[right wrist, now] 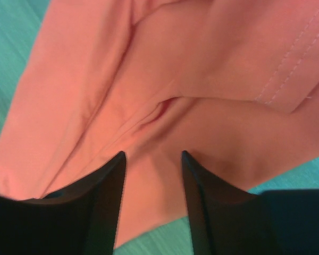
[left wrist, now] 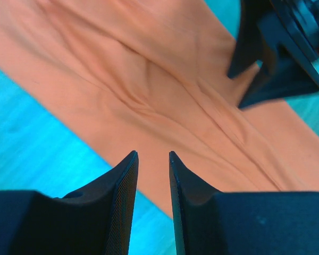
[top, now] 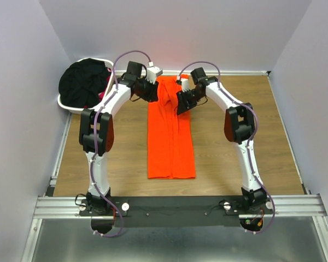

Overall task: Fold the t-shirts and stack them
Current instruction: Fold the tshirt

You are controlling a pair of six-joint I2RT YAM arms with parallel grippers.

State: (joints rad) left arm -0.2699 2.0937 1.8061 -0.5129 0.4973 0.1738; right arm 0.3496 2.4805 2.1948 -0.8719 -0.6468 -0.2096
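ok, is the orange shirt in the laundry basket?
No. The orange t-shirt lies as a long strip on the table, while the white basket at the far left holds black cloth.

Far end of the surface [top: 235, 158]: my left fingers [left wrist: 119, 202] and my right fingers [right wrist: 103, 202] hang close together over the top of the orange t-shirt [top: 171, 142]. Each pair stands parted, with little room between the two pairs for anything else. At far left the white basket [top: 68, 107], heaped with black shirts [top: 86, 82], fills the corner against the wall [top: 27, 82]. Bare wood lies open on both sides of the orange strip and toward the near edge.
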